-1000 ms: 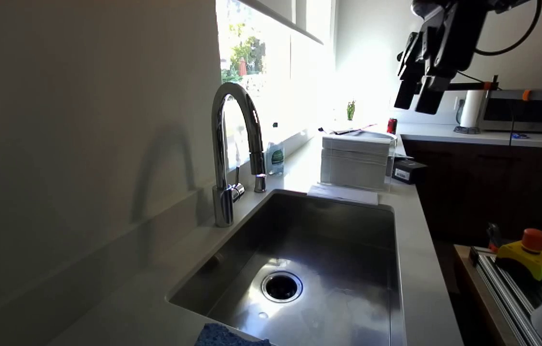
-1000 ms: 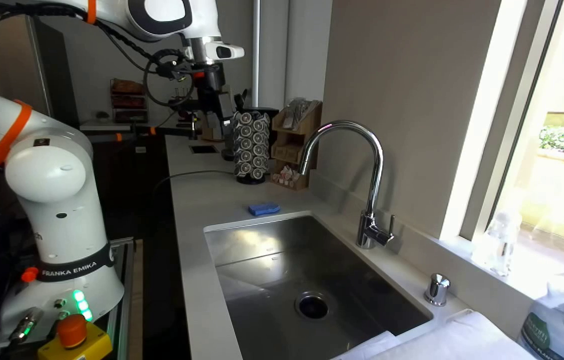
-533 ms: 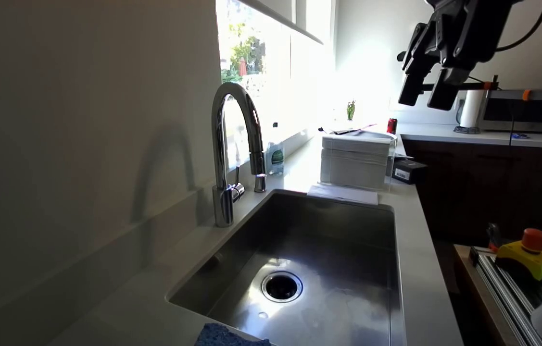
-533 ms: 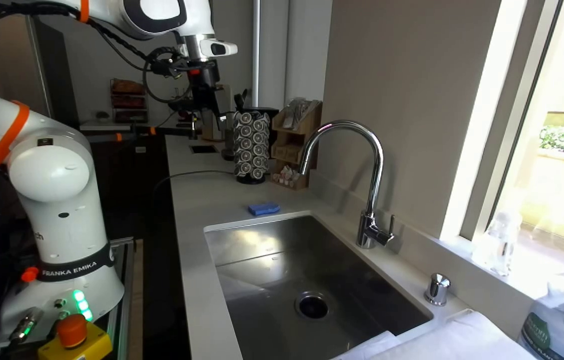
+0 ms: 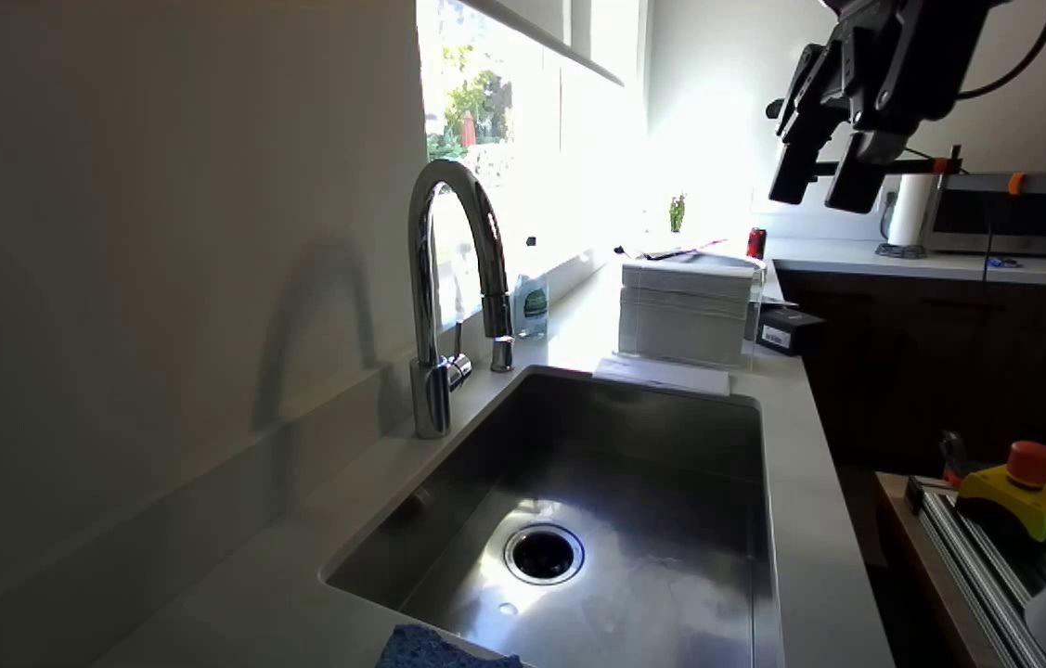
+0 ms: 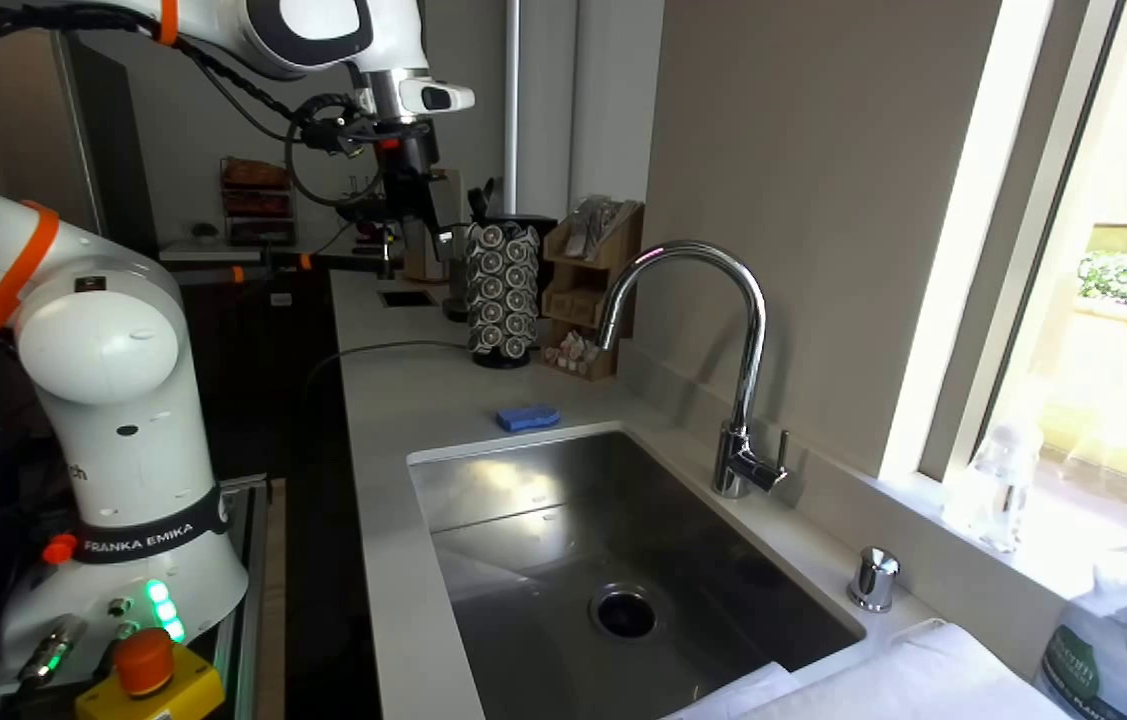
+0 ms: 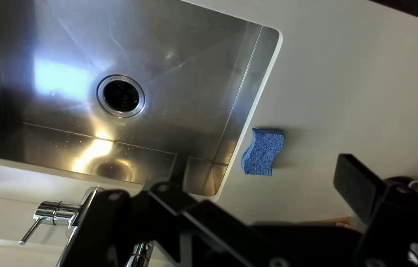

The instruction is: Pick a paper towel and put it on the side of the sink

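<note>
Thin white rectangular paper towel (image 5: 662, 375): flat, at the rim of the rectangular stainless-steel sink (image 5: 671, 501); probably already where asked.
White boxy layered stack (image 5: 682, 315): just beside the towel, presumably for easy reach.
Black two-fingered gripper (image 5: 824, 181): jaws parted, grasping nothing; held high, likely to clear the arched chrome tap (image 5: 423, 278).

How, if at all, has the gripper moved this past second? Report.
Yes: in an exterior view, the gripper has shifted to image right, away from the tap.

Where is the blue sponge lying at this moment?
In the wrist view, the blue sponge lies right of centre, on the counter, just right of the sink. In an exterior view, it sits between the sink and the tall pod rack.
</note>
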Tool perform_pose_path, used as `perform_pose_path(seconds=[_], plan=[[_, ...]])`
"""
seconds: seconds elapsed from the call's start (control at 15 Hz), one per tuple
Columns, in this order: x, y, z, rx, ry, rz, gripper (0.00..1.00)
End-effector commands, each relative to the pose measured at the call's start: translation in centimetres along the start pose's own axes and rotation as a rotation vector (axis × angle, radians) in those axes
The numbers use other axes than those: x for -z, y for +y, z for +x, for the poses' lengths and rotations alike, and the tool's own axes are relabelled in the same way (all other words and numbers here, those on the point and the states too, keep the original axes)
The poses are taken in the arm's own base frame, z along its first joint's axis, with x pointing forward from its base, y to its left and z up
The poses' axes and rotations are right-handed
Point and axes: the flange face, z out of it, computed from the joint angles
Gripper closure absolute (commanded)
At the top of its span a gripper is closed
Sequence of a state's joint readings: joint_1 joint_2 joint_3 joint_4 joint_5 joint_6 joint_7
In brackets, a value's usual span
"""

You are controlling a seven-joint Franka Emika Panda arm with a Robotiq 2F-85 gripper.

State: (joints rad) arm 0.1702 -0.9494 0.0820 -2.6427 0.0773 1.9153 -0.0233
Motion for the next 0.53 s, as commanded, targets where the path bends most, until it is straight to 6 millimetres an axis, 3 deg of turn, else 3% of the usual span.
perform_pose_path(seconds=[0.0, 0.13, 0.47], plan=[[0.1, 0.0, 0.0, 0.000, -0.001, 0.000, 0.00], [-0.2, 2.1, 0.3, -0.056, 0.010, -0.046, 0.00], [1.0, 11.2, -0.6, -0.247, 0.055, -0.163, 0.00]])
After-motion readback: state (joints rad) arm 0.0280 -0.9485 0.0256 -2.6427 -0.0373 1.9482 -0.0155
